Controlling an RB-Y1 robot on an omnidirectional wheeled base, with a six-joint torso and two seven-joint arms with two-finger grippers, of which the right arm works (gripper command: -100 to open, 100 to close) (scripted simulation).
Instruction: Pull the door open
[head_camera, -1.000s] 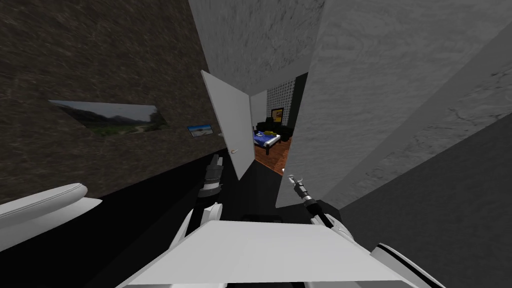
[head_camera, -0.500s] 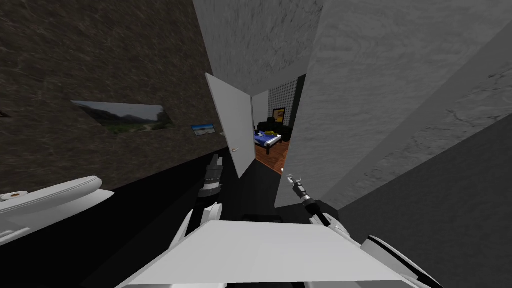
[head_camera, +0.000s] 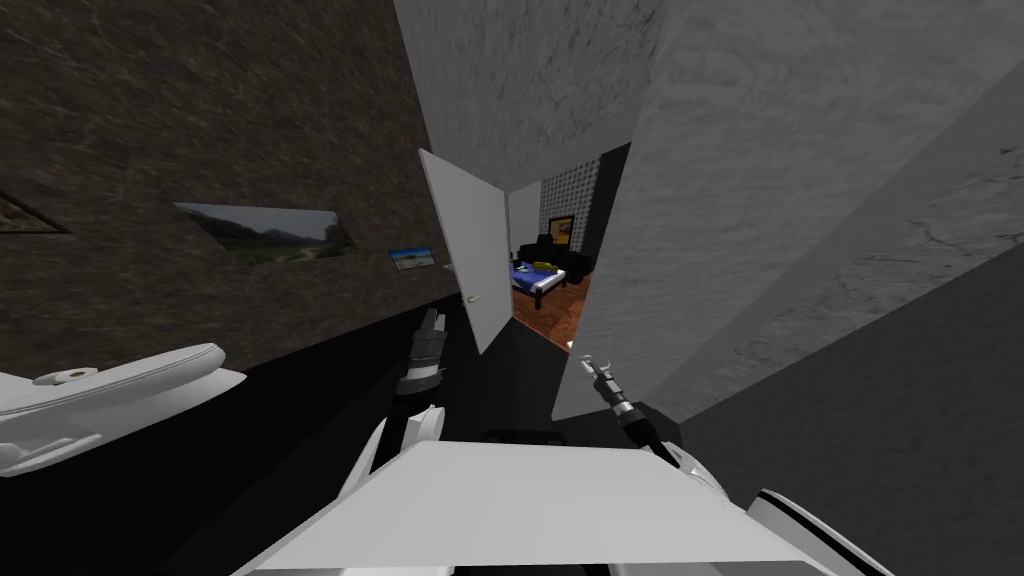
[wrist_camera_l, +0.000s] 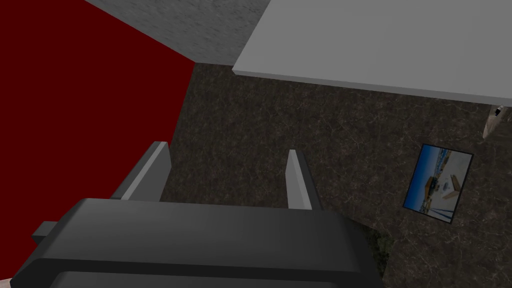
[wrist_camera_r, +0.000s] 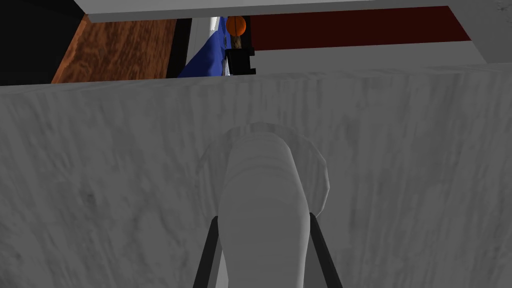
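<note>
At the doorway's right edge | right end effector (head_camera: 592, 361) clamped on the handle (wrist_camera_r: 262, 200) of the grey door (head_camera: 650, 260), which stands ajar | handle's long axis lies along the fingers, straight ahead | left end effector (wrist_camera_l: 226, 149) wide, empty, farther off | right wrist view shows the grip; head view shows the gap and the bed (head_camera: 530, 275) beyond

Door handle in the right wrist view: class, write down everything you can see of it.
The door handle is a plain light grey, rounded lever with faint streaks, projecting from a round plate on the grey streaked door. The right gripper is shut on it, its fingers pressing both sides.
</note>
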